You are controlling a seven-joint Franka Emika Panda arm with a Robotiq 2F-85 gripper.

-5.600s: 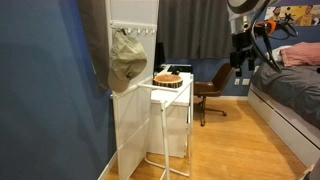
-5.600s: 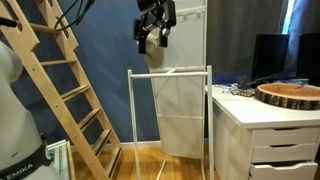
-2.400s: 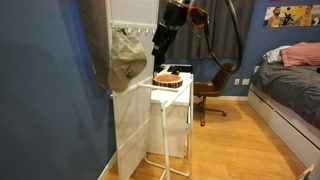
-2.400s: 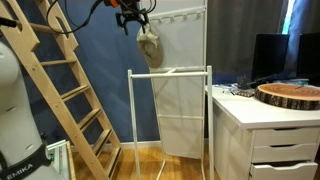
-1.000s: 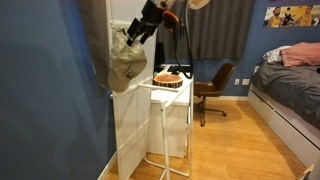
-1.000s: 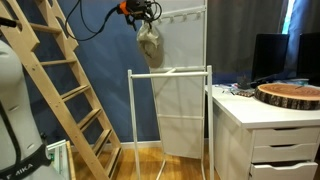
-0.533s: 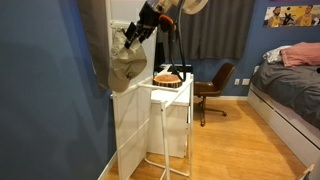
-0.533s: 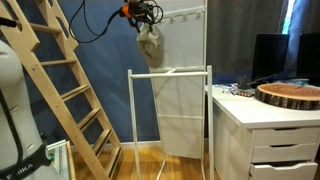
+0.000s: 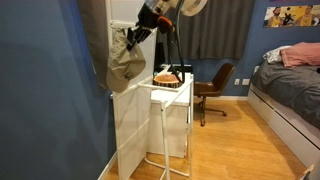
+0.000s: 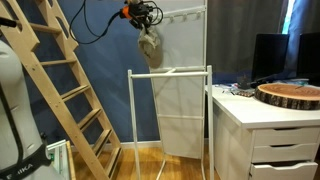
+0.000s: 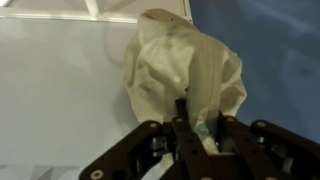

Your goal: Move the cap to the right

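The cap [image 9: 125, 62] is a beige-olive cloth cap hanging from the top of a white panel against the blue wall. It also shows in an exterior view [image 10: 149, 45] and fills the wrist view [image 11: 185, 65]. My gripper [image 9: 136, 36] reaches in from the upper right and sits at the cap's top, seen too in an exterior view [image 10: 146, 23]. In the wrist view my gripper [image 11: 201, 118] has its two black fingers [image 11: 181, 115] pressed in on a fold of the cap's fabric.
A row of hooks [image 10: 182, 17] runs along the white panel to the cap's right. Below stands a white wire-frame stand [image 10: 170, 110]. A small white table [image 9: 170, 95] carries a round wooden slab [image 9: 168, 78]. A wooden ladder [image 10: 60, 90], a desk [image 10: 265, 130], a chair [image 9: 212, 90] and a bed [image 9: 290, 90] stand around.
The jaws have closed in on the cap's fabric over the last second. The arm has moved over to the cap's top; the cap has barely shifted.
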